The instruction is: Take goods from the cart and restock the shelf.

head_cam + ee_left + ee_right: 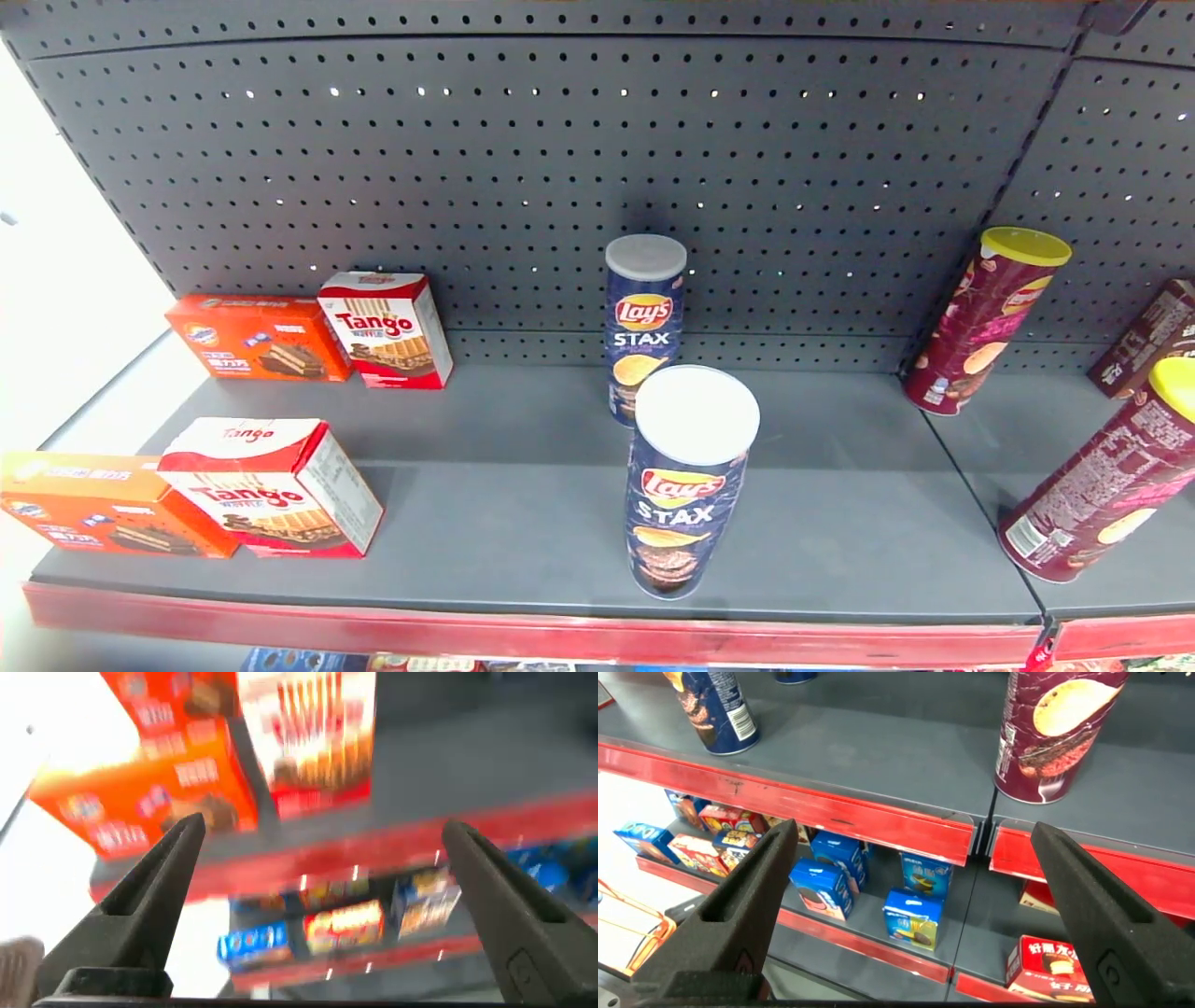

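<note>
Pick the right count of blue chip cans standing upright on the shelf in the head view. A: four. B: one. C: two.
C: the rear blue can stands near the perforated back panel, and the front blue can stands ahead of it on the shelf; the other cans are maroon.

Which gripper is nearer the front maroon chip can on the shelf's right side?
Right. The right gripper is open, below and in front of the front maroon can; the left gripper faces the orange box and red wafer box at the left end of the shelf.
</note>
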